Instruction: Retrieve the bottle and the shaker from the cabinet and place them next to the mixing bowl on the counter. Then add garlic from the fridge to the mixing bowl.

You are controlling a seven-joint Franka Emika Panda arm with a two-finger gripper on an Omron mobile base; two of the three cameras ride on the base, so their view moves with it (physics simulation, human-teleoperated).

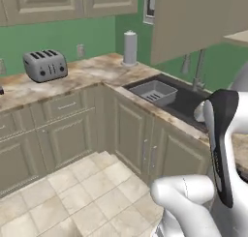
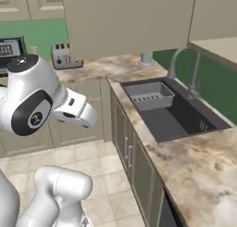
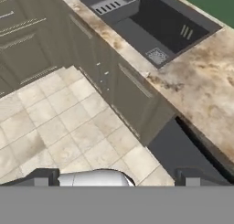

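The claw (image 3: 116, 178) stands fully open and holds nothing; in the hand view its two dark finger tips (image 3: 41, 177) rise at the bottom, set wide apart, above the tiled floor (image 3: 55, 127). The marbled counter (image 3: 205, 81) runs along the right of the hand view, well apart from the claw and beyond the beige base cabinet doors (image 3: 132, 95). A dark sink (image 2: 180, 115) is recessed into the counter, with a curved grey faucet (image 2: 185, 68) at its far edge. A grey dish basket (image 2: 149, 95) sits in the left part of the sink; nothing shows inside it. The right part of the sink basin is bare down to the drain (image 3: 157, 55). On the far-left run of the counter stands a silver toaster (image 1: 45, 65), and near the corner a white paper towel roll (image 1: 130, 47) stands upright. Beige wall cabinets (image 1: 72, 4) hang above, the door of the one by the sink open.
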